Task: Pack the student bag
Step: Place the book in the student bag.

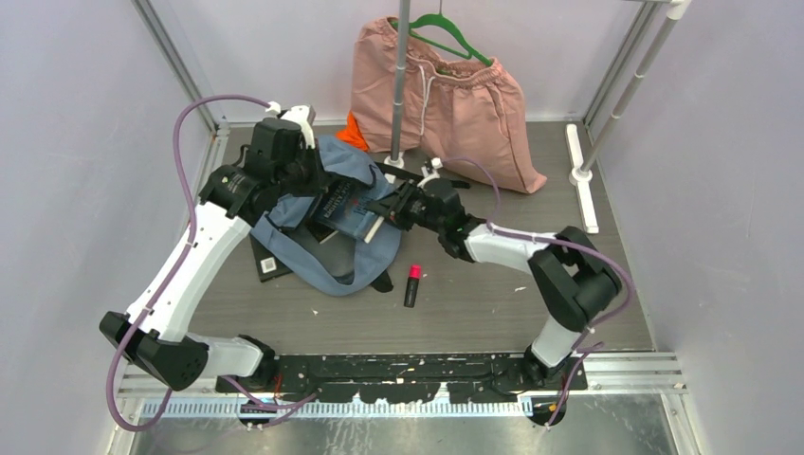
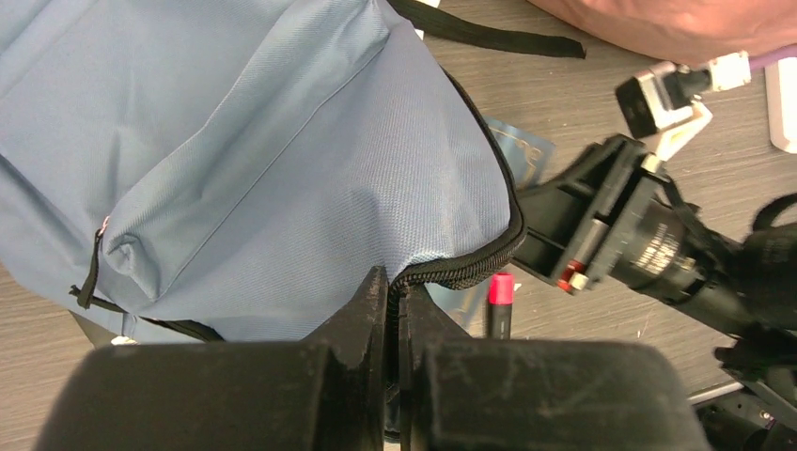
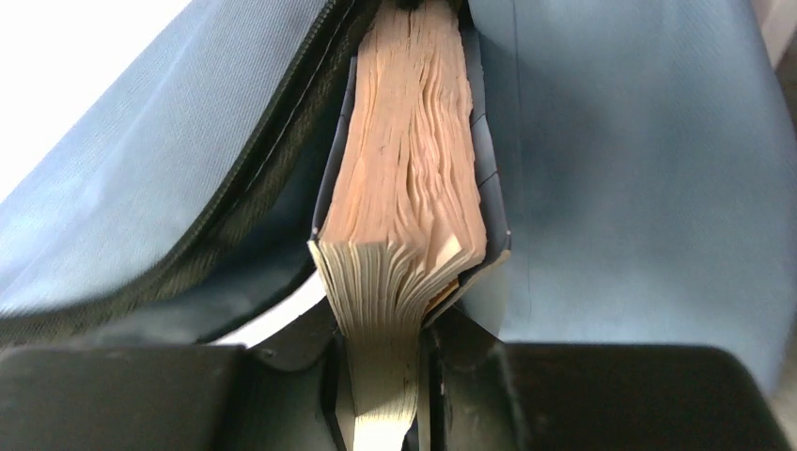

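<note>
Left of centre on the grey table, that's where the student bag is from my remote seat: a floppy grey-blue lump lying on its side with the mouth gaping toward the right, black straps trailing off its far and near ends. Biggest thing after the table is the pink shorts, hanging on a green hanger at the far side, hem touching the tabletop, just beyond the bag. The left gripper comes in from the far left, and on its wrist cam the two fingers are squeezed right together with the bag's black zipper rim pinched between them, holding that edge up. The right gripper reaches in from the right; its wrist cam shows the jaws clamped onto the near end of a thick book with a dark blue cover and yellowed pages, fingers on either side of it. The book's far end is poked into the bag's opening, zipper edge on its left and blue fabric on its right. A dark flat notebook with a white label sticks out from under the bag's left side. Near and right of the bag, apart from it, lies a marker, black with a pink cap. A bit of orange cloth peeks out at the bag's far edge, by the shorts.
</note>
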Robot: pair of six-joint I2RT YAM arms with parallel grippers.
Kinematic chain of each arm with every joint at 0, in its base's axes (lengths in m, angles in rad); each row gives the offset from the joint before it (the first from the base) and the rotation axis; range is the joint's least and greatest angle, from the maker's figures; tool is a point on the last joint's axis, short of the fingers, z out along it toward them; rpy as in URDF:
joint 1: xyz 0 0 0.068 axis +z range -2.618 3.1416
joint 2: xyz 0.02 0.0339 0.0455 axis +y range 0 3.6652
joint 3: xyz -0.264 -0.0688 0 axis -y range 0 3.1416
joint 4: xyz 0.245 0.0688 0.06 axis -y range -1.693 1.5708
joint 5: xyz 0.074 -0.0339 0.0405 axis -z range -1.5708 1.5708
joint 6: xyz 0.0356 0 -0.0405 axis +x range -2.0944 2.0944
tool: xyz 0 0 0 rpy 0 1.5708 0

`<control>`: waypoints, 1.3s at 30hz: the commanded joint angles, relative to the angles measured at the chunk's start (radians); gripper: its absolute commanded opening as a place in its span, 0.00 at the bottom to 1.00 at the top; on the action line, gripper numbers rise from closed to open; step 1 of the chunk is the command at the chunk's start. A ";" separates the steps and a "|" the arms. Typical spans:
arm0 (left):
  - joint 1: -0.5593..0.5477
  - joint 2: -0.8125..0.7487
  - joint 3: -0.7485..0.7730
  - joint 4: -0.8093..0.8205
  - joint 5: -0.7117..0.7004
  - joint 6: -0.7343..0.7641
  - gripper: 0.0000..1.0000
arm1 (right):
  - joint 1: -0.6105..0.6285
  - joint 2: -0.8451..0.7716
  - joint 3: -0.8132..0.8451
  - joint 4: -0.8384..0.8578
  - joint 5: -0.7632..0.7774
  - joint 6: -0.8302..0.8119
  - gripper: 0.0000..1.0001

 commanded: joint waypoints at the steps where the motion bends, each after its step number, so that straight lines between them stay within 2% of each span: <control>1: 0.004 -0.031 0.051 0.082 0.068 -0.023 0.00 | 0.055 0.084 0.142 0.174 0.173 0.014 0.01; 9: 0.040 -0.005 0.107 0.054 0.165 -0.028 0.00 | 0.146 0.339 0.362 0.115 0.322 0.045 0.01; 13: 0.050 -0.018 0.092 0.063 0.196 -0.048 0.00 | 0.167 0.436 0.521 -0.008 0.354 -0.004 0.01; 14: 0.051 -0.021 0.086 0.066 0.201 -0.053 0.00 | 0.166 0.456 0.553 -0.032 0.334 -0.002 0.07; 16: 0.058 -0.034 0.074 0.072 0.208 -0.058 0.00 | 0.163 0.475 0.590 -0.086 0.285 -0.011 0.42; 18: 0.066 -0.043 0.063 0.071 0.213 -0.063 0.00 | 0.165 0.452 0.561 -0.122 0.276 -0.029 0.65; 19: 0.071 -0.046 0.057 0.073 0.216 -0.066 0.00 | 0.165 0.432 0.529 -0.120 0.263 -0.018 0.85; 20: 0.075 -0.047 0.050 0.075 0.220 -0.069 0.00 | 0.163 0.411 0.500 -0.119 0.251 -0.011 0.97; 23: 0.081 -0.044 0.028 0.094 0.236 -0.080 0.00 | 0.163 0.327 0.423 -0.162 0.206 -0.034 1.00; 29: 0.092 -0.036 -0.006 0.128 0.255 -0.091 0.00 | 0.163 0.101 0.267 -0.257 0.232 -0.154 1.00; 33: 0.104 -0.035 -0.014 0.135 0.262 -0.092 0.00 | 0.164 -0.035 0.222 -0.399 0.138 -0.246 1.00; 35: 0.110 -0.036 -0.017 0.142 0.267 -0.092 0.00 | 0.164 -0.115 0.168 -0.468 0.175 -0.289 1.00; 39: 0.117 -0.039 -0.018 0.153 0.272 -0.094 0.00 | 0.162 -0.242 0.056 -0.605 0.384 -0.394 1.00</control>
